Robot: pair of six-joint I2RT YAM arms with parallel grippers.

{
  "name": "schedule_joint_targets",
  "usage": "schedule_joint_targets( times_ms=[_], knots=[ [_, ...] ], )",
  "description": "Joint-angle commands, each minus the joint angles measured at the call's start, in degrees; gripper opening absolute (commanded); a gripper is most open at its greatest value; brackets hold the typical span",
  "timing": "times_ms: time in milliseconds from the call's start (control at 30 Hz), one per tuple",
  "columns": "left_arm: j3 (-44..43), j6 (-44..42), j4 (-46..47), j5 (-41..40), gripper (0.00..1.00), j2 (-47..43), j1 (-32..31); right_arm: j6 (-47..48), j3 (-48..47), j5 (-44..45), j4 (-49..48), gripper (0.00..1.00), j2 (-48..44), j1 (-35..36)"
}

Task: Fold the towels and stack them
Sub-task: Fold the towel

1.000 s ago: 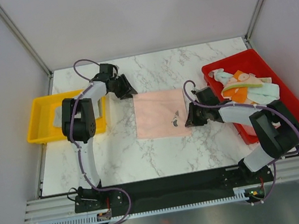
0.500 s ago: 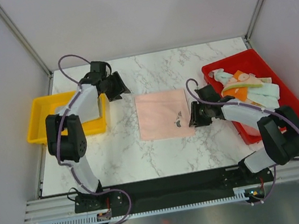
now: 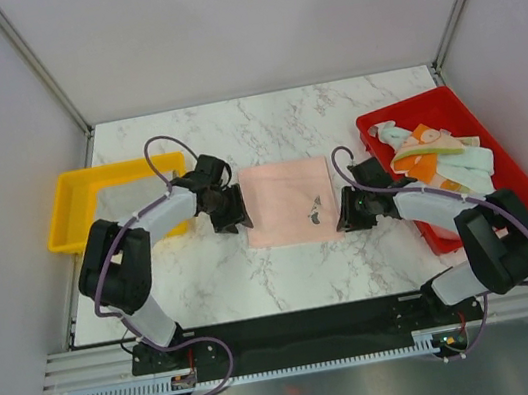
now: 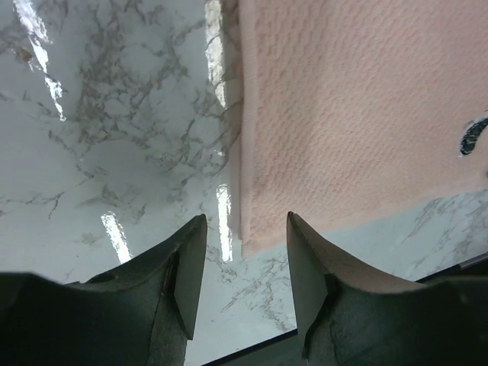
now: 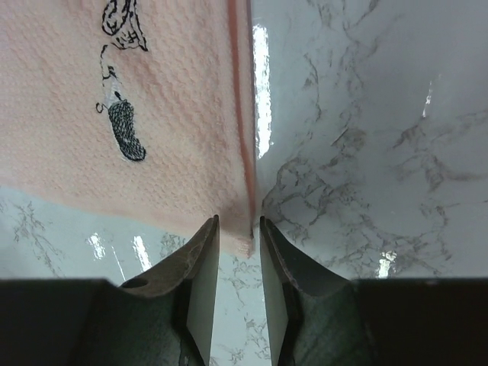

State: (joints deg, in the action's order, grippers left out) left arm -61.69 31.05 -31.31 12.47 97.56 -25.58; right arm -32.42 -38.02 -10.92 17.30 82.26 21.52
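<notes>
Surface: a white marble-patterned bench (image 3: pixel 271 120) with grey veining, glossy enough to throw bright streaks of light in both wrist views.
Room: plain pale walls (image 3: pixel 244 18) on three sides, joined by slanting metal posts (image 3: pixel 34 64).
Left edge of bench: a yellow tray (image 3: pixel 68 205).
Right edge of bench: a red tray (image 3: pixel 402 112) holding a loose heap of towels (image 3: pixel 439 153), mint, orange and pale.
Task item: one pink towel (image 3: pixel 285 199) lies flat at the middle of the bench, between the two trays, its sides roughly square to the bench edges.
Marking: a small dark stitched figure (image 5: pixel 126 130) near the towel's near right corner, an outline above a hatched oval; whether any of it is lettering cannot be told.
Left tool (image 4: pixel 245 221): jaws well apart, empty, pointed at the towel's near left corner.
Right tool (image 5: pixel 239 223): jaws narrowly parted, with the towel's near right corner showing in the gap; it seems not to be pinched.
</notes>
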Motion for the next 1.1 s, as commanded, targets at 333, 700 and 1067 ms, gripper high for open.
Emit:
schedule_joint_targets(
  times_ms=[333, 700, 1067],
  knots=[
    [6.3, 3.2, 5.7, 5.1, 0.49, -2.8, 0.4, -0.6, 1.1, 1.3, -2.8, 0.02, -0.2, 0.0],
    [7.1, 4.1, 8.1, 9.2, 0.31, -0.8, -0.2, -1.8, -3.1, -1.4, 0.8, 0.00, -3.1, -0.1],
    [9.0, 4.5, 9.5, 7.7, 0.02, -0.4, -0.2, -0.3, -4.6, 1.2, 3.9, 0.00, -1.6, -0.1]
  ],
)
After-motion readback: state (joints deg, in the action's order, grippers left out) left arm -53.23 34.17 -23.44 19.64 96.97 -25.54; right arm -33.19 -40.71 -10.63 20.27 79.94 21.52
